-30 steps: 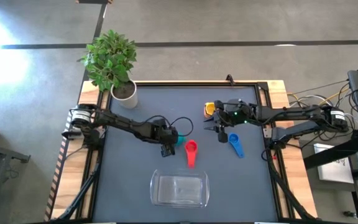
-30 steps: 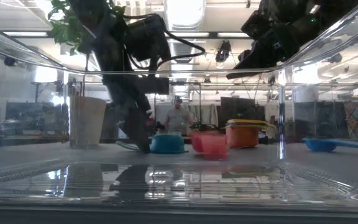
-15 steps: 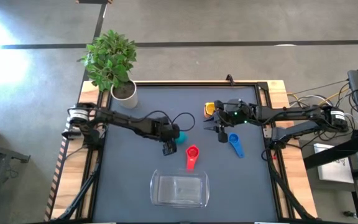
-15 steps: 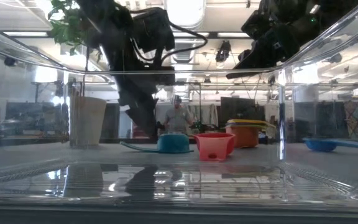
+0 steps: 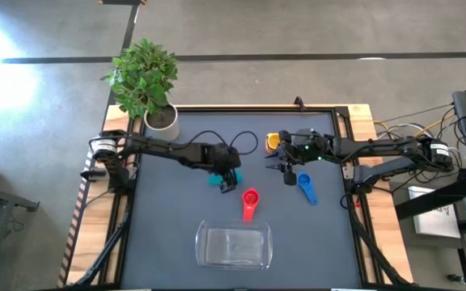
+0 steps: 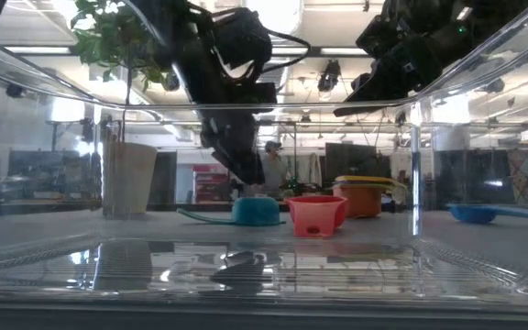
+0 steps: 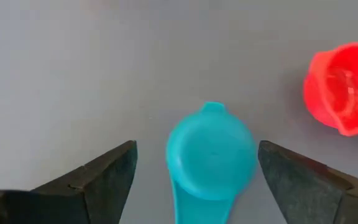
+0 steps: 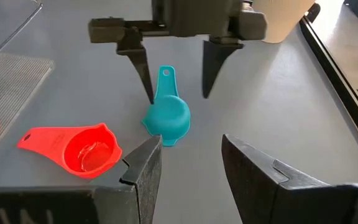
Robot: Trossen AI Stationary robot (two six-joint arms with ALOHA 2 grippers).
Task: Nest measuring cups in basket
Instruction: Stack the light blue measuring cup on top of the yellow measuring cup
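L jaws [image 7: 194, 177] spread over teal cup [image 7: 211, 151], grey tabletop [image 5: 168, 226], workshop behind

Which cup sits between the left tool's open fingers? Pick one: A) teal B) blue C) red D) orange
A: the left wrist view shows the teal cup lying mouth down between the left tool's open fingers, untouched, while the red cup sits off to one side.
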